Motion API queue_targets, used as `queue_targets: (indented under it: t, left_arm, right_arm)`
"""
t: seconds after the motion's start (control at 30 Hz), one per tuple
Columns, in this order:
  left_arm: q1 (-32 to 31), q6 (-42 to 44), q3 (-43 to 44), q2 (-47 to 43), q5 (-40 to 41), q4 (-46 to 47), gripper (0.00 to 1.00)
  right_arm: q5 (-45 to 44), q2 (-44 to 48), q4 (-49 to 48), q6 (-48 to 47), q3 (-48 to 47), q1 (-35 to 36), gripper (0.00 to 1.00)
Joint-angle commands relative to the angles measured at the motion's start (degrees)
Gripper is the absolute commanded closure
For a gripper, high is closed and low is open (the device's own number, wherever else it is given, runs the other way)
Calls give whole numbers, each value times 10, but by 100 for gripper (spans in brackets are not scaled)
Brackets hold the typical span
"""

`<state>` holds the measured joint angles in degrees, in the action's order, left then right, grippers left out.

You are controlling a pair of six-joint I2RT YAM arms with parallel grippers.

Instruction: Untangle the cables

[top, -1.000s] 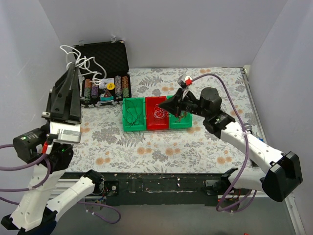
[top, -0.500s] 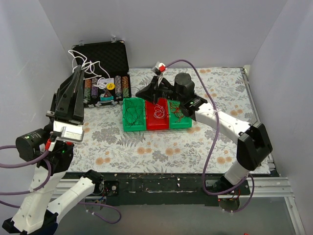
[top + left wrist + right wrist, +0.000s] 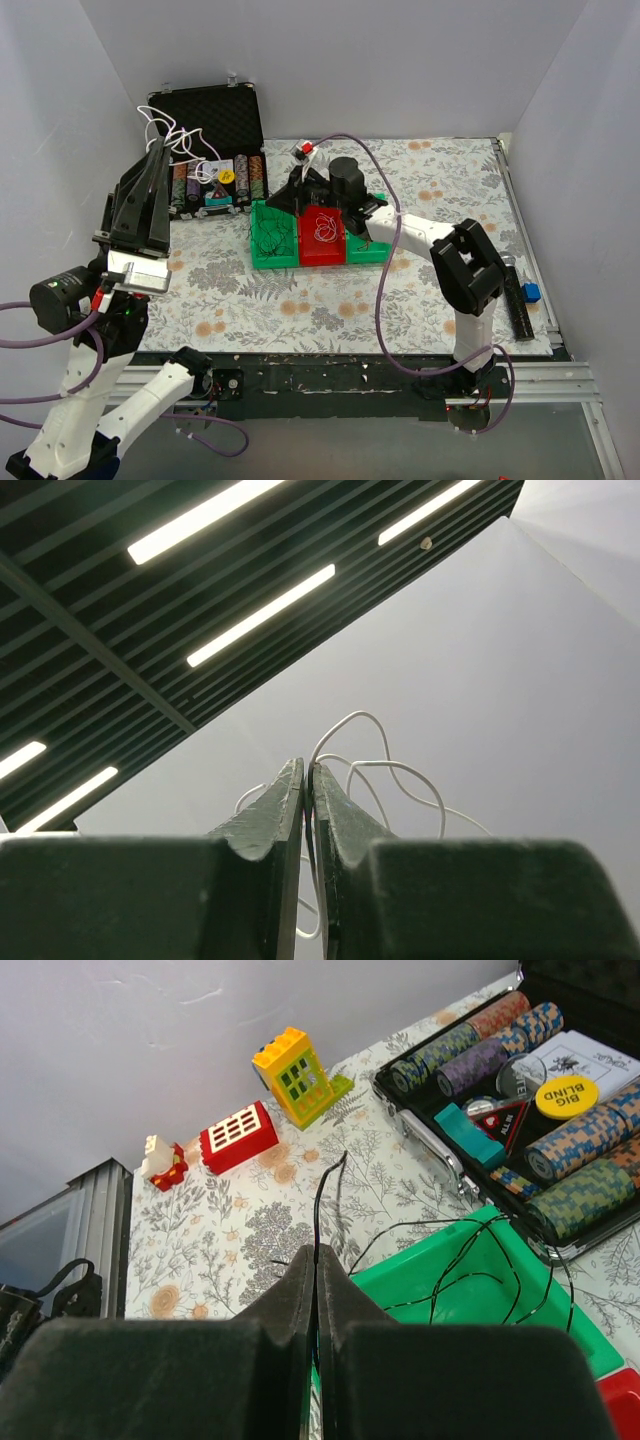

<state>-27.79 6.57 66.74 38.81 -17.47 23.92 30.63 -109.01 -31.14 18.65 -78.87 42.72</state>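
Note:
My left gripper is raised high at the left, pointing up. It is shut on a white cable whose loops hang above the fingertips in the left wrist view. My right gripper hovers over the left green bin, shut on a thin black wire that sticks up past its tips. More black wire lies coiled in that bin. A small white coil lies in the red bin. The right green bin is mostly covered by the right arm.
An open black case of poker chips stands at the back left, behind the bins. Yellow, red and small white-red toy blocks stand near the wall. A black bar with a blue piece lies at the table's right edge.
My right arm has swung left from the red bin to over the left green bin. My left arm has barely moved, still holding the white cable up.

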Motion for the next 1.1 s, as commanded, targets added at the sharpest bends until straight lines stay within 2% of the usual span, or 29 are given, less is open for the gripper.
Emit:
queue_targets:
  t: [0.0,0.17,0.27,0.43,0.9,1.07]
  left_arm:
    - [7,-1,-6,-6,-4,-10,94]
    - [11,-3,-10,-7,-7,-9,94]
    - [12,-5,-11,-7,-9,-6,94]
    - [13,-6,-10,-5,-9,-7,93]
    - [22,-21,-6,-6,-19,-10,93]
    - [26,-24,-6,-7,-21,-10,93]
  right_arm:
    - [-1,-29,-53,23,-44,0,99]
    - [-28,-55,-24,12,-57,3,99]
    - [-79,-51,18,-15,-54,4,99]
    - [-155,4,-3,-31,27,4,99]
    - [-107,70,-123,51,108,-29,99]
    - [-102,63,-104,60,79,-30,99]
